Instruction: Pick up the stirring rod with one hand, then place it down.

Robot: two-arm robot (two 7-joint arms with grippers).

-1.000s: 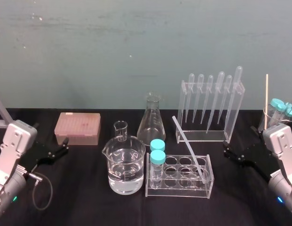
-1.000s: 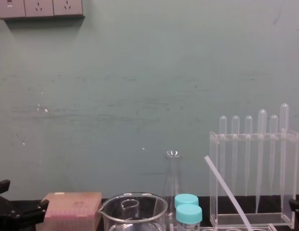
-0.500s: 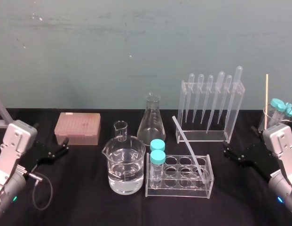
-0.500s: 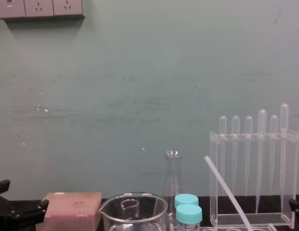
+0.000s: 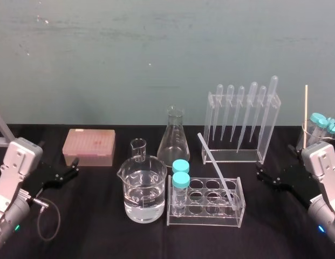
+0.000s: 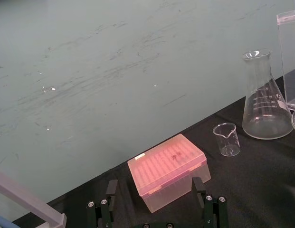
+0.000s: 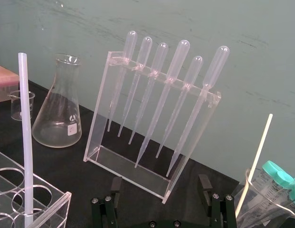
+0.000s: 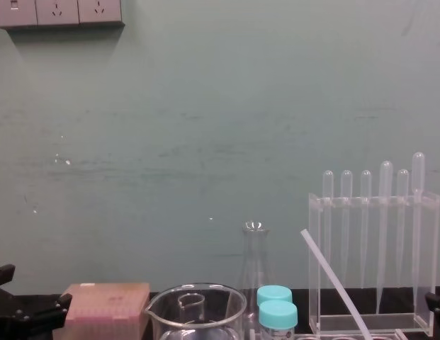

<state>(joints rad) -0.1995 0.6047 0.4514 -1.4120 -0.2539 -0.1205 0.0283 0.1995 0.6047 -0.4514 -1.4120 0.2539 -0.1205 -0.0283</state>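
The stirring rod (image 5: pixel 216 168) is a thin translucent-white stick. It leans slanted in a right-hand hole of the clear test tube rack (image 5: pixel 205 220), its upper end tilted back toward the left. The right wrist view also catches the rod (image 7: pixel 26 137), and the chest view shows the rod (image 8: pixel 336 283) in front of the pipette stand. My right gripper (image 5: pixel 274 159) hovers at the table's right side, open, well apart from the rod; its fingers (image 7: pixel 203 185) spread wide with nothing between them. At the left side my left gripper (image 5: pixel 75 166) stands open beside the pink box.
A pink tip box (image 5: pixel 89 147) lies at the left. A water-filled beaker (image 5: pixel 144 189), a small beaker (image 5: pixel 138 148) and a conical flask (image 5: pixel 173 139) stand mid-table. Two teal-capped tubes (image 5: pixel 180 172) sit in the rack. The pipette stand (image 5: pixel 240 116) is behind it. A beaker of capped tubes (image 5: pixel 318 129) stands far right.
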